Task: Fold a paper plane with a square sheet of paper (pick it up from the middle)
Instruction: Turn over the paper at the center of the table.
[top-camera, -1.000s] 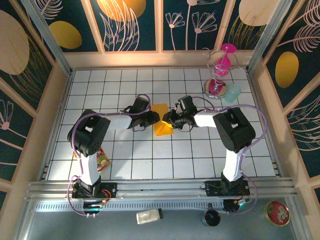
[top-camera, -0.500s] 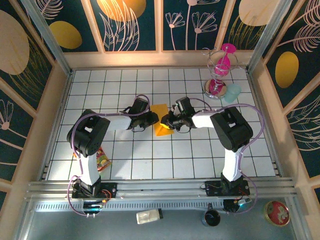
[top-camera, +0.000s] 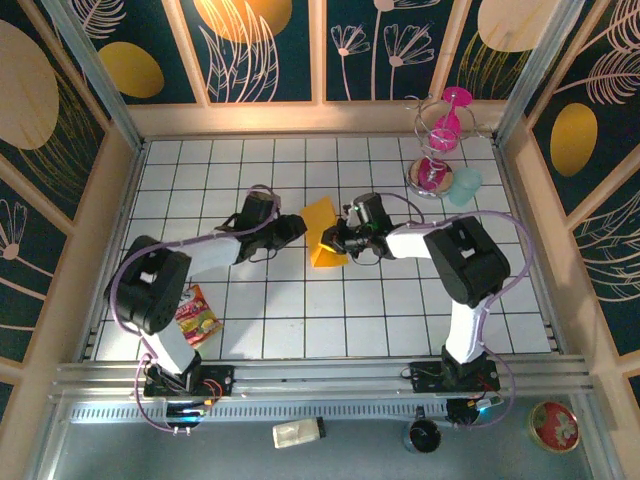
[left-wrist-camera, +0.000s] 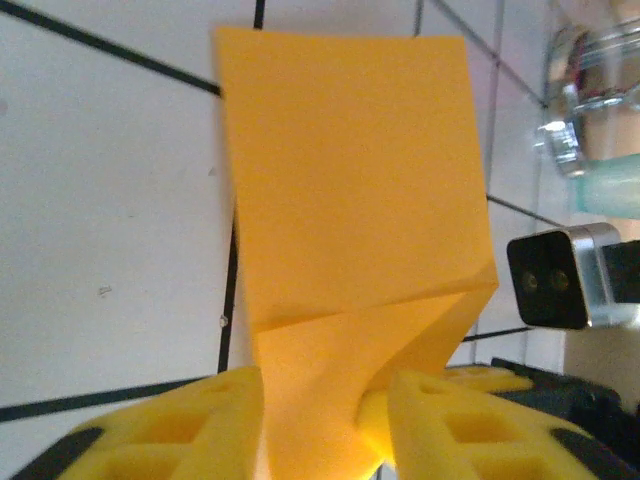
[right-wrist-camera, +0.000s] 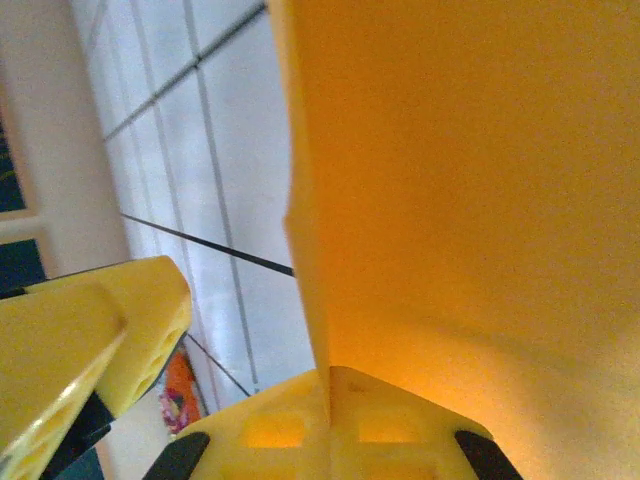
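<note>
Looking down from above, the paper (top-camera: 322, 235) sits creased on the tiled floor (top-camera: 400, 300), slightly toward 12 o'clock from the middle, with its upper flap tilted up off the tiles. The left gripper (top-camera: 297, 226) is at the paper's 9 o'clock edge and the right gripper (top-camera: 334, 240) at its 3 o'clock edge, the two facing each other across it. A packet (top-camera: 197, 316) lies well apart at the paper's 8 o'clock, beside the left arm.

From the left wrist, the paper (left-wrist-camera: 350, 200) rises toward 12 o'clock as a broad sheet with a slanted crease. Its narrower lower part runs down between the two yellow fingers (left-wrist-camera: 190, 425), which stand apart. I cannot tell whether they are pressing it.

From the right wrist, the paper (right-wrist-camera: 470, 180) covers the side toward 3 o'clock. Its edge comes down between the two fingers at 6 o'clock, and the left gripper (right-wrist-camera: 100, 330) is at 8 o'clock. The right gripper is clenched, with the paper pinched.
</note>
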